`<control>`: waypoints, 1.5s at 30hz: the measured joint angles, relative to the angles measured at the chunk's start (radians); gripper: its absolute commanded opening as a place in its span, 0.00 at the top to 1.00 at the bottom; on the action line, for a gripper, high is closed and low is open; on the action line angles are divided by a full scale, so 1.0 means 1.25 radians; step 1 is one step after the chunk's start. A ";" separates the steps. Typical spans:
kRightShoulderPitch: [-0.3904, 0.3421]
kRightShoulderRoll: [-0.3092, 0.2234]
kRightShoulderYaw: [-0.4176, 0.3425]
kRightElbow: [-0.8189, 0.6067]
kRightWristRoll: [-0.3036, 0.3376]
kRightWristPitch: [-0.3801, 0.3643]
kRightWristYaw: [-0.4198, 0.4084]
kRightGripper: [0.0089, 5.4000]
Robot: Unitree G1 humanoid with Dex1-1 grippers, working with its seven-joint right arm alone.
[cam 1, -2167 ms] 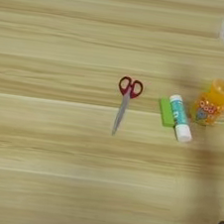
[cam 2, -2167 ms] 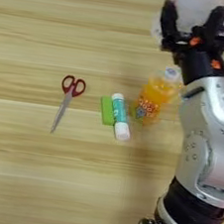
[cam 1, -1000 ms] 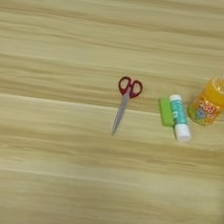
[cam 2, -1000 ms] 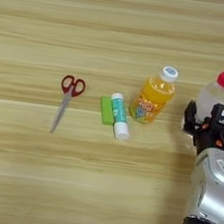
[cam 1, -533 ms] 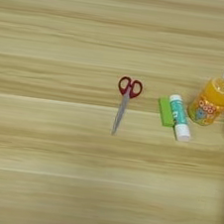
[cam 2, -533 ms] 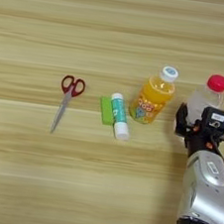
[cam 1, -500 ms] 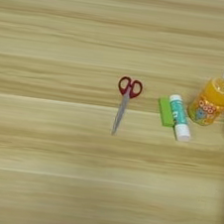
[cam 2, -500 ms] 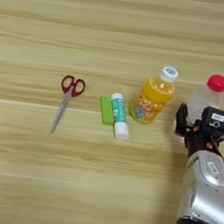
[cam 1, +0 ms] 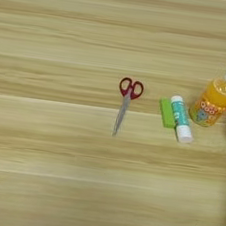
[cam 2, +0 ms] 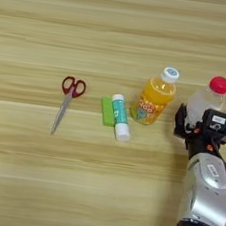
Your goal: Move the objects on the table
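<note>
Pincer (cam 2: 194, 123) open; on the table: one clear bottle (cam 2: 205, 100), one orange bottle (cam 2: 154, 97), one glue stick (cam 2: 120, 117), one scissors (cam 2: 66, 100)

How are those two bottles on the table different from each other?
The orange drink bottle is full of orange liquid and has a white cap; the clear bottle looks see-through and has a red cap. The orange drink bottle stands free, next to the glue stick; the clear bottle has the robot's black gripper right at it. The orange drink bottle carries a colourful label; none shows on the clear bottle. Both stand upright on the table.
</note>
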 measured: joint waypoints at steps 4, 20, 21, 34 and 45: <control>0.000 0.000 0.000 0.001 0.000 0.000 -0.001 0.14; 0.008 -0.001 -0.005 -0.039 0.012 0.016 -0.004 0.00; 0.010 -0.002 -0.005 -0.041 0.013 0.017 -0.004 0.00; 0.077 -0.003 -0.020 -0.179 0.037 0.083 -0.010 0.00; 0.157 0.018 -0.030 -0.334 0.080 0.167 -0.018 0.00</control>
